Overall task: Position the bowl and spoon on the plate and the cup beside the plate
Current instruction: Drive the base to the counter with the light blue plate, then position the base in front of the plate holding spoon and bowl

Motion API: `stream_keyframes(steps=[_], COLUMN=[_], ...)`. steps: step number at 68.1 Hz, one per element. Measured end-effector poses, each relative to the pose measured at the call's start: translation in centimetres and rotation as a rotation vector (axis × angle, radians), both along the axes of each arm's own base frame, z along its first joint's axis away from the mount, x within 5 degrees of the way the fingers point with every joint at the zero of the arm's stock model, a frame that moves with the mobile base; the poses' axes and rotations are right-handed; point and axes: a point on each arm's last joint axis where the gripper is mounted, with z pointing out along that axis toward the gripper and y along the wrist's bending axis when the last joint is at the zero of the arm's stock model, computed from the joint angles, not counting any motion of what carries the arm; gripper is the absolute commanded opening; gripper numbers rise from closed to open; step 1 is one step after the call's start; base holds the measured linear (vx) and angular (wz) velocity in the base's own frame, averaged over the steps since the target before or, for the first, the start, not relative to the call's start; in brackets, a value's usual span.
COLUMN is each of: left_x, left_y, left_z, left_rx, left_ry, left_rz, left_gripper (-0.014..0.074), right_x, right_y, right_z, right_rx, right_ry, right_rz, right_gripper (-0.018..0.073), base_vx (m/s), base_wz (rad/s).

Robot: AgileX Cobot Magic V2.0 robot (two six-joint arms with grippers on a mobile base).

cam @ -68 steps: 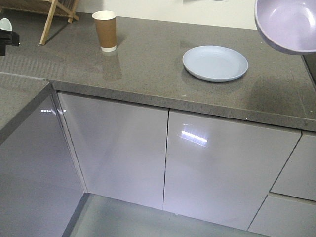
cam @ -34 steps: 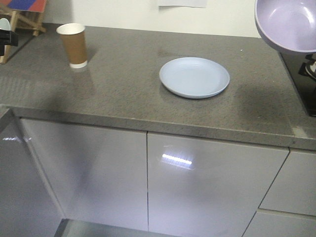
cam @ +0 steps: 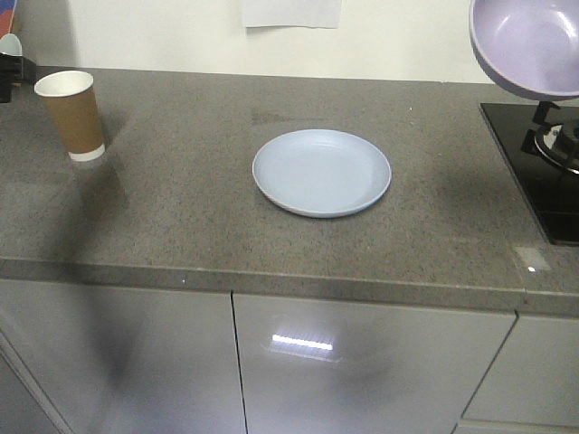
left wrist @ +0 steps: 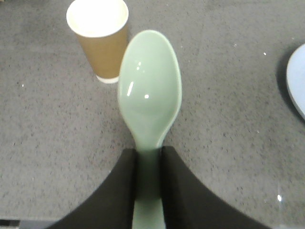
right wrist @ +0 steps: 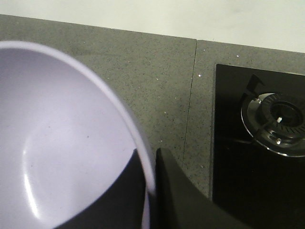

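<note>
Holding step: right gripper (right wrist: 150,157) pinches the bowl (right wrist: 62,143) rim, left gripper (left wrist: 148,157) pinches the spoon (left wrist: 148,90) handle, both up in the air. Plate (cam: 321,172) lies bare on the worktop (cam: 199,208), cup (cam: 72,113) well apart. Next, probably: lower bowl onto plate.

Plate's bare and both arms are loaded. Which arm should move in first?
Right, probably. Its jaws grip the bowl by the rim, up right of the bare plate. The left holds the spoon near the cup, farther off.

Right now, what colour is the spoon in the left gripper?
Pale mint green; the spoon shows best in the left wrist view.
</note>
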Motion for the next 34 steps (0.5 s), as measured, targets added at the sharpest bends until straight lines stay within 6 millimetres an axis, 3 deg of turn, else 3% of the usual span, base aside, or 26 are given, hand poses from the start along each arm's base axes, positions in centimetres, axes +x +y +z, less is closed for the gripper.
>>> stream_keyframes(steps=[34], left_x=[0.00], left_y=[0.01], left_z=[0.00], left_rx=[0.001], left_ry=[0.000], left_rz=[0.000], left_gripper=[0.0003], right_x=[0.00], right_y=[0.00], right_z=[0.00], right_rx=[0.000], right_ry=[0.000], right_rz=[0.000], right_gripper=[-0.0011], base_vx=[0.19], base_wz=[0.01])
